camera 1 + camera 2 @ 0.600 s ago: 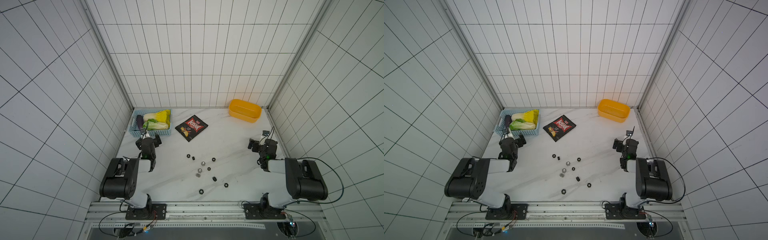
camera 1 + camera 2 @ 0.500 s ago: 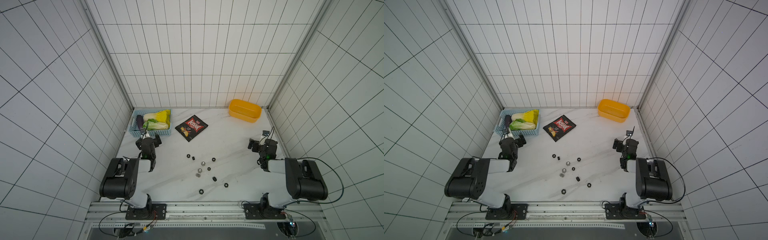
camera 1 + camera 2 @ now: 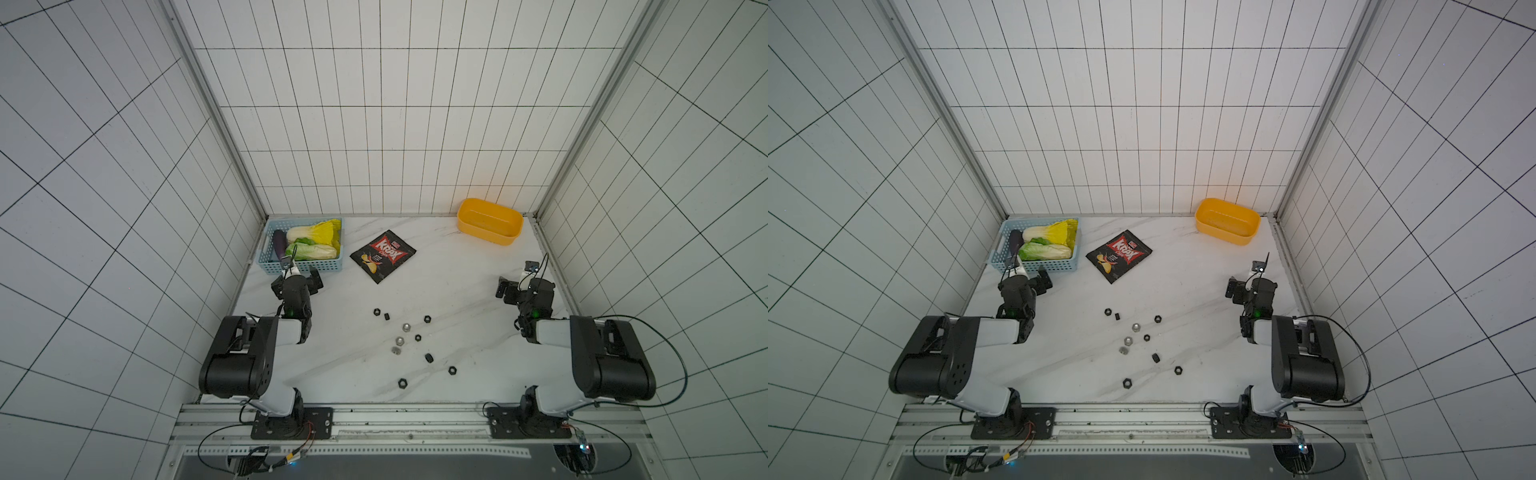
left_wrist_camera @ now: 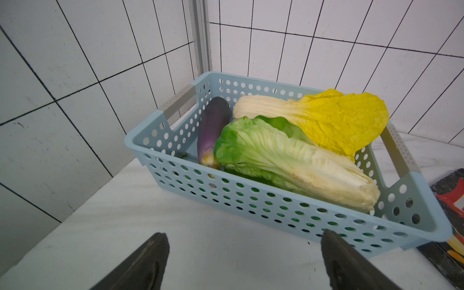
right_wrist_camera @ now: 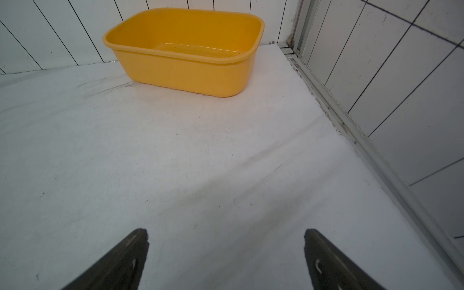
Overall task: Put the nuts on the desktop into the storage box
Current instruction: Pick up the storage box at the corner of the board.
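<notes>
Left gripper (image 4: 243,234) low over the desktop (image 3: 457,286), just short of the light blue perforated basket (image 4: 251,200) holding two napa cabbages (image 4: 288,160) and an aubergine (image 4: 213,125); jaws spread wide, black fingertips (image 4: 158,243) far apart with only white marble between them, gripping nothing. Right gripper (image 5: 226,231) likewise released, jaws fully parted over bare tabletop, pointed toward the yellow-orange storage box (image 5: 185,67) and well apart from it. In both top views, ten nuts (image 3: 405,340) scattered loose on the desktop between the two arms, seven black and three silver-grey, all outside the box and well clear of either gripper. Storage box in the far right corner, beside the tiled wall. Black-and-red crisp packet (image 3: 383,255) flat on the desktop between basket and box.
</notes>
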